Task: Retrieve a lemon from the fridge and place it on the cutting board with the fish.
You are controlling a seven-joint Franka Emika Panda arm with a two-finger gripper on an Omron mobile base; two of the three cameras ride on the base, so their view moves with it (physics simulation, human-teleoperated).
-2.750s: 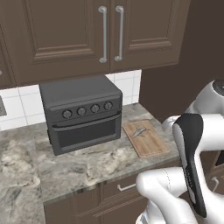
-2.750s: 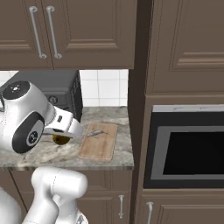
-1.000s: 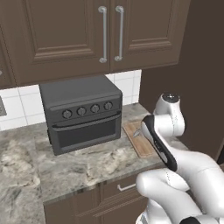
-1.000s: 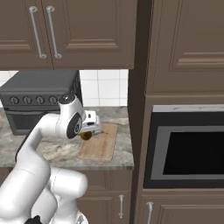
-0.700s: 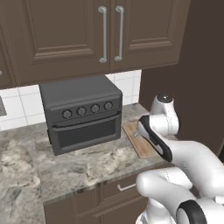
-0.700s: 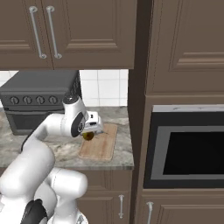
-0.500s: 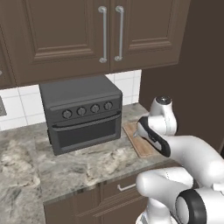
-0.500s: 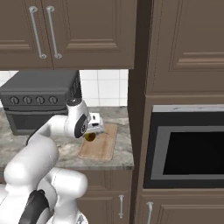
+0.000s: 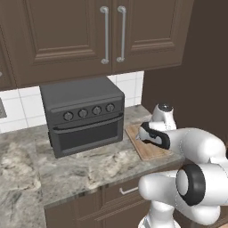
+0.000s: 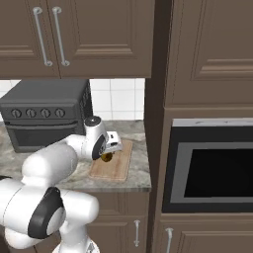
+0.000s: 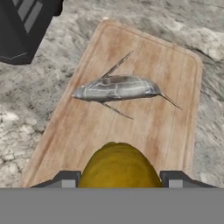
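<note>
The gripper point(image 11: 118, 179) pinches the lemon point(image 11: 119, 168) between its two tips, one on each side. In the right base view the lemon point(image 10: 106, 157) hangs under the gripper point(image 10: 109, 152), over the near part of the cutting board point(image 10: 120, 166).

The big thing for the next move is this: the board lies right below the lemon, so I think the way to go is straight down. I cannot tell if the lemon touches the wood or sits a bit above it.

In the hand view, bare wood on the cutting board point(image 11: 168, 131) comes first, just past the lemon. A little farther out lies the fish point(image 11: 117, 88). It is long and thin, and it lies across the board from side to side, with its thin tail to the right. The lemon is apart from the fish, so there looks to be room to set it down on the near end.

The board holds just the fish for now.

Beyond the board is the stone counter point(image 11: 26, 100). The dark toaster oven point(image 9: 83, 116) stands on it, beside the board point(image 9: 143, 148).
</note>
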